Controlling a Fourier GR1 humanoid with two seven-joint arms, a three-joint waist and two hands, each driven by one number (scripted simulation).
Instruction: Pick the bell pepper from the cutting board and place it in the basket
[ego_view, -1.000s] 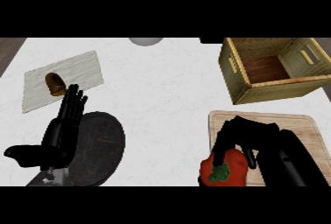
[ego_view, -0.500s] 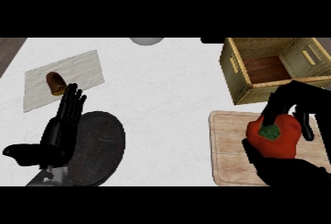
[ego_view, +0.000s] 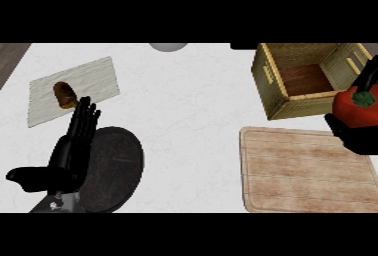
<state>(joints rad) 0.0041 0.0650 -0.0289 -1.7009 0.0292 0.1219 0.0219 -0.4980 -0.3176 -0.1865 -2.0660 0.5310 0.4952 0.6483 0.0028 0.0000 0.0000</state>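
The red bell pepper (ego_view: 354, 106) with a green stem is held up at the right edge of the head view, over the near right corner of the basket (ego_view: 284, 102). My right hand (ego_view: 359, 135) is curled round it from below and behind. The wooden cutting board (ego_view: 306, 172) at the lower right has nothing on it. The wicker basket stands at the upper right with a brown wooden floor showing inside. My left hand (ego_view: 66, 157) rests open at the lower left, fingers pointing up.
A dark round plate (ego_view: 114, 167) lies under and beside the left hand. A pale cloth mat (ego_view: 88, 82) at the upper left carries a brown bread-like item (ego_view: 65, 94). A grey round object (ego_view: 168, 46) peeks in at the top edge.
My right hand has lifted the pepper off the cutting board and carried it up and to the right, to the basket's near right corner. The left hand has not moved.
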